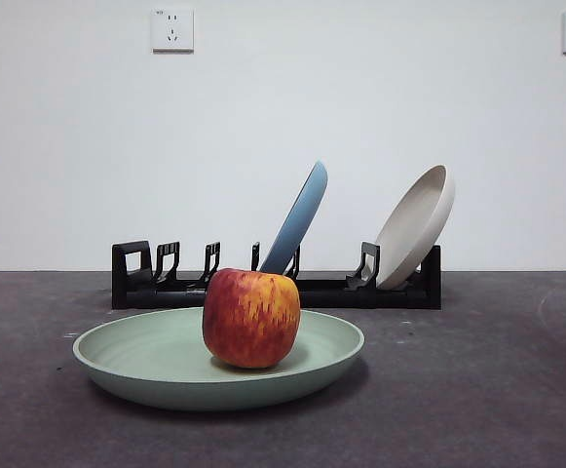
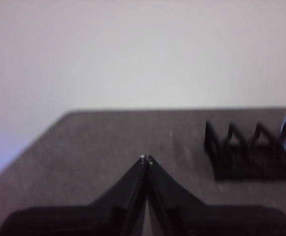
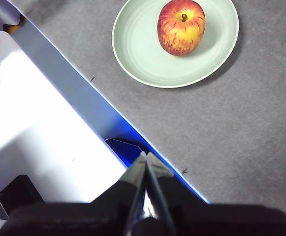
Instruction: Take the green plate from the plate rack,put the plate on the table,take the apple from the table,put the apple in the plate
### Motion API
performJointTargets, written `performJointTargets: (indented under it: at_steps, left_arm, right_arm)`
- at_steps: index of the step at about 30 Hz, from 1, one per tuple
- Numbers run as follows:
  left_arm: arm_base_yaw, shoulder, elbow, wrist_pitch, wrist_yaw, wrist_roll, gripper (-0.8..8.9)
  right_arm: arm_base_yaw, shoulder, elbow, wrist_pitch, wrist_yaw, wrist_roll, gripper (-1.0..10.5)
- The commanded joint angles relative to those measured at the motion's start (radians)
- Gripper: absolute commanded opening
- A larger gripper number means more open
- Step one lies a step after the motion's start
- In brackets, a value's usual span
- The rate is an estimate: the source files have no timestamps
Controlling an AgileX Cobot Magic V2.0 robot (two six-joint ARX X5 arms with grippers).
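Green plate (image 1: 146, 356) — wide, shallow, pale sage, matte, with a low raised rim — lying flat on the table (image 1: 497, 390), in front of the plate rack (image 1: 156, 278) and apart from it. Apple (image 1: 251, 317) resting upright in the plate, stem end up, set off-centre toward one side of the well; skin red streaked with yellow-orange, much narrower than the plate. Seen from above in the right wrist view: plate (image 3: 143, 54) fully on the table (image 3: 241, 128), apple (image 3: 181, 27) inside the rim. Table dark grey, matte, faintly specked. Plate rack long, low, black, with upright slotted holders — several nearest one end standing empty (image 2: 241, 147).
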State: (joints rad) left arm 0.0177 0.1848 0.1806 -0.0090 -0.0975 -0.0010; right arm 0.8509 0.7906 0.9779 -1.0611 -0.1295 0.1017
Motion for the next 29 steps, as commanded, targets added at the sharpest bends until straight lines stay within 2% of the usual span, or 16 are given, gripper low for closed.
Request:
performJointTargets:
  at_steps: [1, 7, 16, 29]
  left_arm:
    - [0.005, -0.045, -0.082, 0.025, 0.0, -0.036, -0.03]
    - [0.003, -0.109, -0.165, 0.013, 0.005, -0.092, -0.03]
    - [0.004, -0.183, -0.177, -0.179, 0.029, -0.105, -0.03]
    - [0.003, -0.183, -0.177, -0.175, 0.051, -0.105, -0.03]
  right_arm:
    - [0.001, -0.002, -0.006, 0.005, 0.001, 0.01, 0.0]
    - [0.001, -0.002, -0.006, 0.005, 0.001, 0.01, 0.0]
    - [0.001, -0.002, -0.006, 0.005, 0.001, 0.01, 0.0]
    - [0.001, -0.002, -0.006, 0.005, 0.001, 0.01, 0.0]
